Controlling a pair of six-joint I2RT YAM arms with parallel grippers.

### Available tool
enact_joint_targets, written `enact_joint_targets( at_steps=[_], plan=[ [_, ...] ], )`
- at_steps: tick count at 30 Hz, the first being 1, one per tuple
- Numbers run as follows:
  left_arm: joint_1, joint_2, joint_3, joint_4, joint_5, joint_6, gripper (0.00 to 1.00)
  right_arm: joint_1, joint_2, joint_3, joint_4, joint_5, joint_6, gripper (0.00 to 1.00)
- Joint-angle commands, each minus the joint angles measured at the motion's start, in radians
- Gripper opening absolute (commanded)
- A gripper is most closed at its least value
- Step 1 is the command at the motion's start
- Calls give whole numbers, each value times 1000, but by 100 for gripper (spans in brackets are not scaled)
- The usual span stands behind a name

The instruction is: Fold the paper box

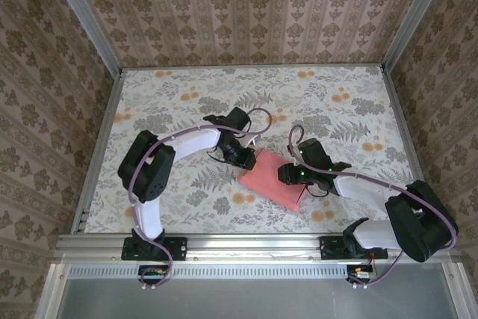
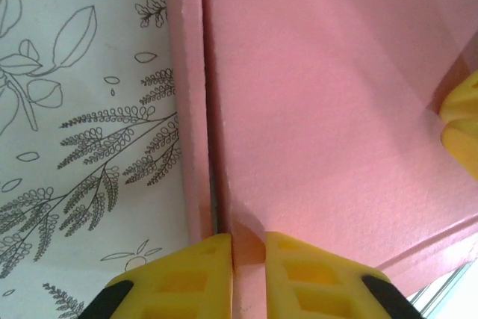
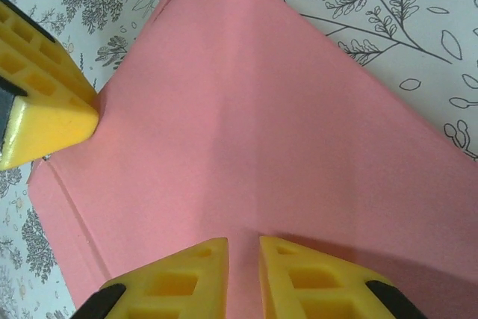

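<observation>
From above, the paper box [image 1: 270,181] is seen as a flat pink rectangle near the middle of the table [image 1: 187,95], toward the near edge, with the left gripper [image 1: 246,156] at its far corner and the right gripper [image 1: 287,175] at its right side. In the left wrist view, the left jaws are slightly open by a thin raised edge of the box, beside a seam not quite closed. In the right wrist view, the right jaws are drawn nearly together over the top, nothing gripped, so the folding is judged almost done, only that edge left to be pressed.
</observation>
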Motion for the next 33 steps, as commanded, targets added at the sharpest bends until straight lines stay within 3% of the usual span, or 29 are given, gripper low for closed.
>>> enact_joint_targets(
  at_steps=[1, 7, 15, 30, 33],
  plan=[
    [-4, -116, -72, 138, 24, 6, 17, 10, 7, -8, -21, 56, -17, 21],
    [-8, -203, -200, 337, 101, -21, 19, 31, 18, -9, 4, 94, -27, 21],
    [-40, -136, -240, 374, 120, -32, 21, 37, -16, -2, 7, 102, -33, 21],
    [-43, -95, -332, 527, 51, -98, 21, 41, -213, -76, -81, -131, -43, 21],
    [-42, -97, -342, 549, 50, -114, 21, 52, -230, -93, -125, -117, -34, 21]
  ],
)
